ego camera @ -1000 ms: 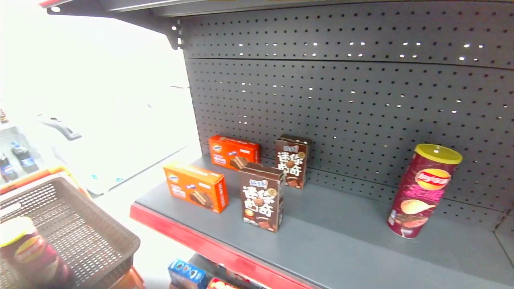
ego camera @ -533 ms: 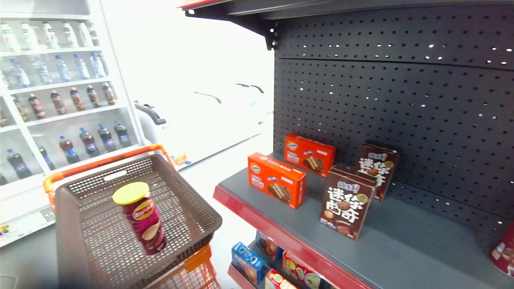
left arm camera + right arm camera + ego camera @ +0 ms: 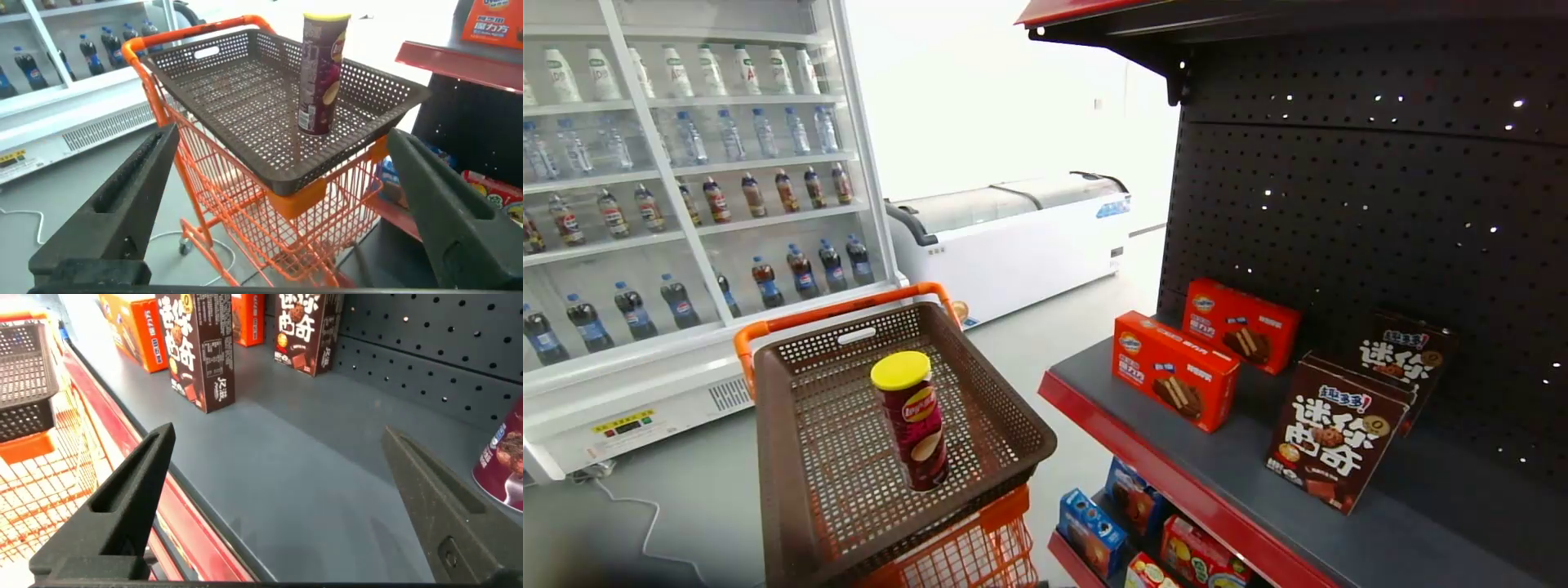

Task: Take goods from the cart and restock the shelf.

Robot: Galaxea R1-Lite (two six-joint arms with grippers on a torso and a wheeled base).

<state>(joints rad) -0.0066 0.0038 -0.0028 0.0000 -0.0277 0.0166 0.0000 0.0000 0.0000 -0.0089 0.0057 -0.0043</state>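
Chip can (image 3: pixel 913 425) stands upright — in cart basket (image 3: pixel 833 469).

The shelf (image 3: pixel 1241 457) is carrying orange boxes (image 3: pixel 1176 370) at left, brown boxes (image 3: pixel 1334 441) at right (two of each); the cart basket (image 3: pixel 1001 408) further left is holding an upright can (image 3: pixel 912 420).

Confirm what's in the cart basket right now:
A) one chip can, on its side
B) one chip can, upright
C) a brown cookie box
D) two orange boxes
B: a single yellow-lidded chip can stands upright on the mesh floor of the brown basket, with nothing else in it.
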